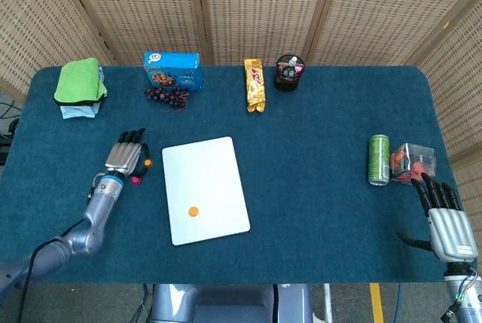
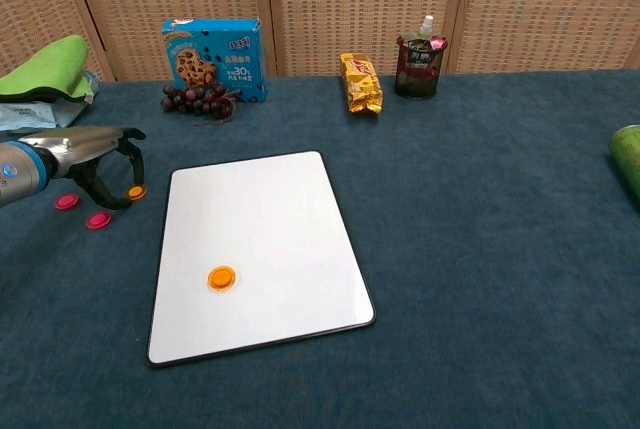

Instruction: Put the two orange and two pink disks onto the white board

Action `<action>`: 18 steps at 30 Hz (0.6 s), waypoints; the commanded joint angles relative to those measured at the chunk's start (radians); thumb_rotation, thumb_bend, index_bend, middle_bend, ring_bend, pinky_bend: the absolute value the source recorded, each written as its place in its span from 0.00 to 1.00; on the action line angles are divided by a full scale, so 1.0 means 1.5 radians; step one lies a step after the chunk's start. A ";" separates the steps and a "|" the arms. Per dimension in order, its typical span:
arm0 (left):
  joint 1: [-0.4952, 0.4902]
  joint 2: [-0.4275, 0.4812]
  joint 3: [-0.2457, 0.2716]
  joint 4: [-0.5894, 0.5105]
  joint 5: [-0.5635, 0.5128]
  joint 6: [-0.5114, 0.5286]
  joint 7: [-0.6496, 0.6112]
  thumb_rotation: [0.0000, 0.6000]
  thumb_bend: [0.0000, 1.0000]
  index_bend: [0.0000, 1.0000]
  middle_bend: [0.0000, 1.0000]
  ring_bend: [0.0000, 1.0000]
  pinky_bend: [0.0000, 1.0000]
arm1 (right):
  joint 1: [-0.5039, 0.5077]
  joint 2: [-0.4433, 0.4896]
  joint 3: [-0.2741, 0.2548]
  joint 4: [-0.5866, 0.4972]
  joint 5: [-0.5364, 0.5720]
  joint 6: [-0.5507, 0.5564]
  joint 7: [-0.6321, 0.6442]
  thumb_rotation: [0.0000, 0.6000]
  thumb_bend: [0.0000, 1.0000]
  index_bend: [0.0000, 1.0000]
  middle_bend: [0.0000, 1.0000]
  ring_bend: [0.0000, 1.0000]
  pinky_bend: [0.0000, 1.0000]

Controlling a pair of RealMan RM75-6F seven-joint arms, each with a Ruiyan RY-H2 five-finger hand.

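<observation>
Risk: my left hand [image 2: 85,157], fingers arched, tips closed on small flat orange disk [image 2: 136,192], may nudge it w/o gripping firmly.

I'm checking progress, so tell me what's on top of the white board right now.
One orange disk lies on the white board. The other orange disk and two pink disks lie on the table by the left hand. Nothing covers the board.

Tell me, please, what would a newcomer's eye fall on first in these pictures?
Probably the white board at the middle of the blue table, with one orange disk already on it. Next, the left hand arched over a second orange disk just off the board's left edge, with two pink disks beside it. The right hand rests open at the far right near a green can.
</observation>
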 commanded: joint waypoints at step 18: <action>0.004 0.103 -0.010 -0.277 0.076 0.072 0.004 1.00 0.35 0.58 0.00 0.00 0.00 | 0.000 0.001 -0.001 -0.001 -0.002 0.000 0.001 1.00 0.03 0.00 0.00 0.00 0.00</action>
